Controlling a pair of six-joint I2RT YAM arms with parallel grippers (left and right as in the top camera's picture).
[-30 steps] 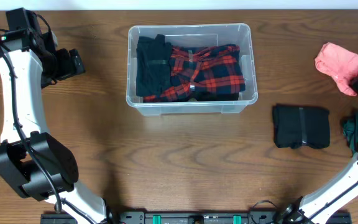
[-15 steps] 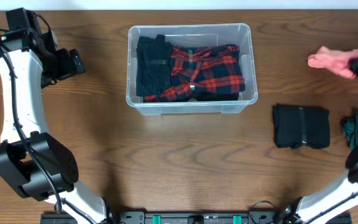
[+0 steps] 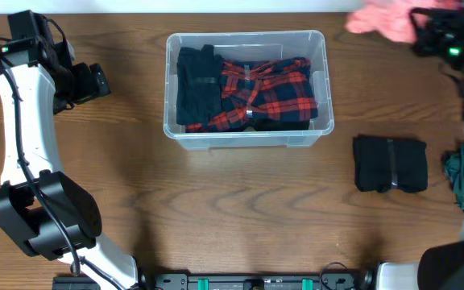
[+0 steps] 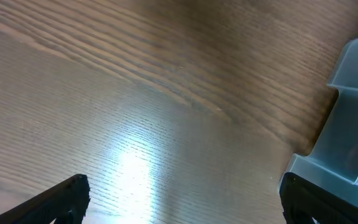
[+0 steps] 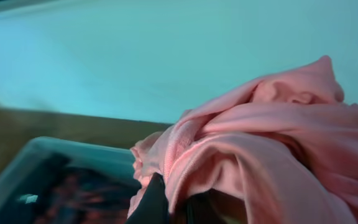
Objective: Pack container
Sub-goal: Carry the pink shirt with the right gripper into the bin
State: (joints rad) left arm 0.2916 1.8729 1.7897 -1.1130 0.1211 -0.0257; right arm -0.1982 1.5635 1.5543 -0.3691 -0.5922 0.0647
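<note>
Right gripper (image 3: 419,28) clamped on a pink cloth (image 3: 379,19), near the table's far edge.
The container (image 3: 248,138) sits mid-table toward the back of the table (image 3: 216,209), holding a black garment (image 3: 194,84) and a red plaid shirt (image 3: 272,93) (the pink cloth hangs just off its far right corner). The left gripper (image 3: 97,80) hovers left of the container, jaws wide apart. A folded black cloth (image 3: 390,163) lies at the right.

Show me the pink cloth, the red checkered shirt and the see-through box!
pink cloth (image 3: 381,22): overhead view, its bunched middle.
red checkered shirt (image 3: 268,93): overhead view, middle of the fabric.
container (image 3: 248,139): overhead view, its near wall.
</note>
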